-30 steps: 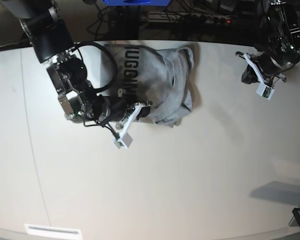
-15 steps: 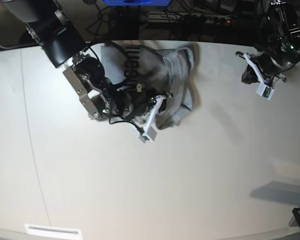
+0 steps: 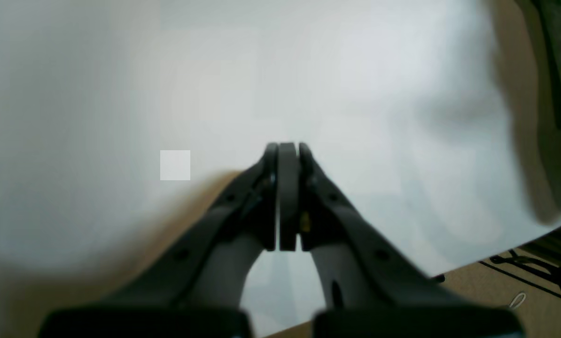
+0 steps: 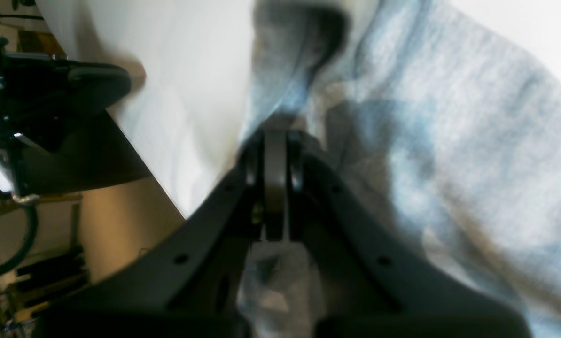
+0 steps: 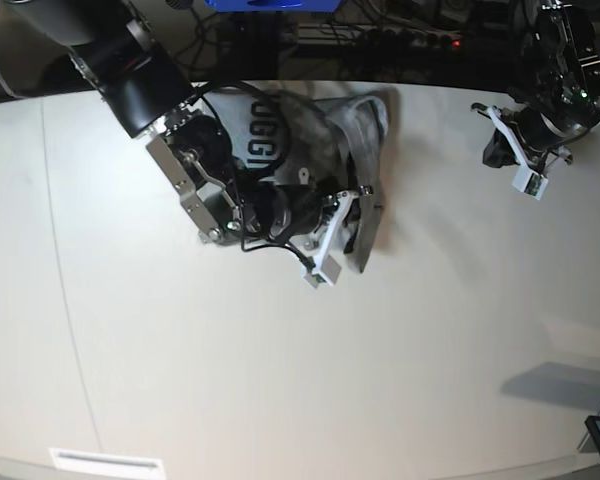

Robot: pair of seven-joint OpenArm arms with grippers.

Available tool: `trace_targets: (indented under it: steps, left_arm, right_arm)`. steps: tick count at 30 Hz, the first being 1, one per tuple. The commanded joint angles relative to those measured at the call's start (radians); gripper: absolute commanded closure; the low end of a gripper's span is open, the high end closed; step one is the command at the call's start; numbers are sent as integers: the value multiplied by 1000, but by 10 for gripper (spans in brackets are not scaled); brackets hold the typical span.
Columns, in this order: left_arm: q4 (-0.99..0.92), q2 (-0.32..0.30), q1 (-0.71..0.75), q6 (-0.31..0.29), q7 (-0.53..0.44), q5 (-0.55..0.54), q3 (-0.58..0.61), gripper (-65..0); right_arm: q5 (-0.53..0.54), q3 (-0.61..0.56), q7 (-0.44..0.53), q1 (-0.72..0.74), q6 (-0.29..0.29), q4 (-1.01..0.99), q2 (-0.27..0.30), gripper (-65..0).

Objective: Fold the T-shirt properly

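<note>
At twelve o'clock on the white table, my right gripper reaches across the heather-grey T-shirt, which lies bunched near the far edge around twelve o'clock with part of its black lettering showing. My jaws there are pressed together on a fold of the grey cloth, gathered over the rest, I judge, so one side can be carried across the body. Over at two o'clock my left gripper hangs above bare table, well apart from the shirt, jaws pressed together on nothing, out of the way.
</note>
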Motion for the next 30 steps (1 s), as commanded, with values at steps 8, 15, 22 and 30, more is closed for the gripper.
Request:
trace_targets:
  steps: [8,15,22,30]
  left_arm:
    - [13,-17,-4,-1,-19,-14,-7,-7]
    - [13,-17,-4,-1,-17,-14,-8,-7]
    - [13,-23,-1,-1,-17,-14,-34,-7]
    - [22,-49,19,-1,46,152,-237,-5]
  right_arm:
    - [23,2,-24,15,7,18,-84,-3]
    - [23,11,-73,15,-20,58,-64,-3]
    - [135,140,-148,-88,-201,303,60,-3]
    - [169,206,-113,-301,-208,489,172,-3]
